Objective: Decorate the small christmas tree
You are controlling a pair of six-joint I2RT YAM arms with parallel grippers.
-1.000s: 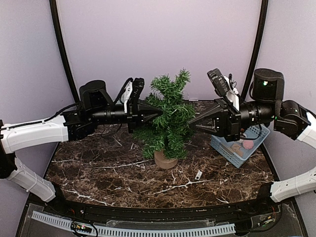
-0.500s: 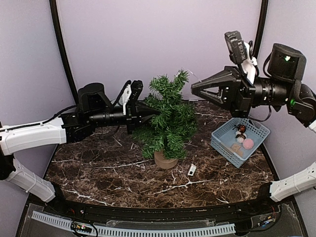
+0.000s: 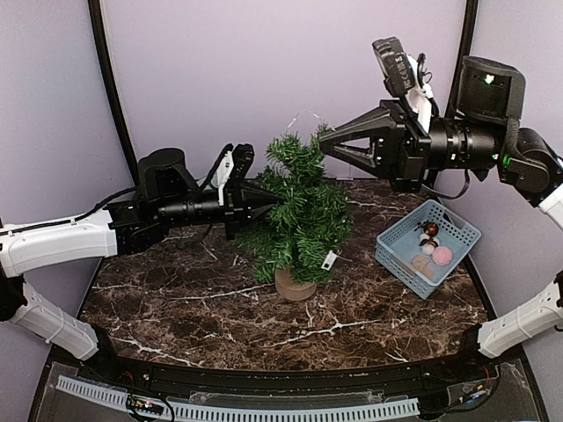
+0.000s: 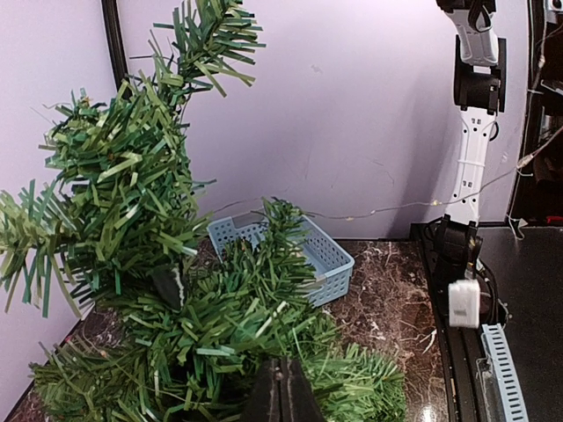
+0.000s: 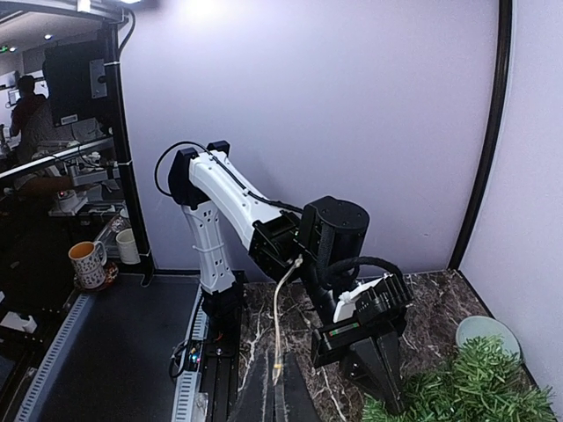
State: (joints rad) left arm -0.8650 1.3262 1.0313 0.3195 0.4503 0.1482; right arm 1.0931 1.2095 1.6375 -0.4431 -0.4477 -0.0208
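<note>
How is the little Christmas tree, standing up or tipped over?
Standing up. The tree sits on its round wooden stump on the table, and its top points up, leaning a little to the right.

Tree [image 3: 303,211] dark green, stump [image 3: 293,285] tan; table [image 3: 193,308] dark brown marble, white veins; basket [image 3: 398,262] light blue.

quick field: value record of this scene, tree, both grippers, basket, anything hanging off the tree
tree: small christmas tree, upright on its stump, mid table
left arm: left gripper shut, tip among the middle branches
right arm: right gripper shut, tip at the treetop
wire: thin wire leading off the branches; the right gripper pinches it
hanging: small white piece in front of the lower branches
basket: blue basket right of the tree, holding a pink ball and other small ornaments
</note>
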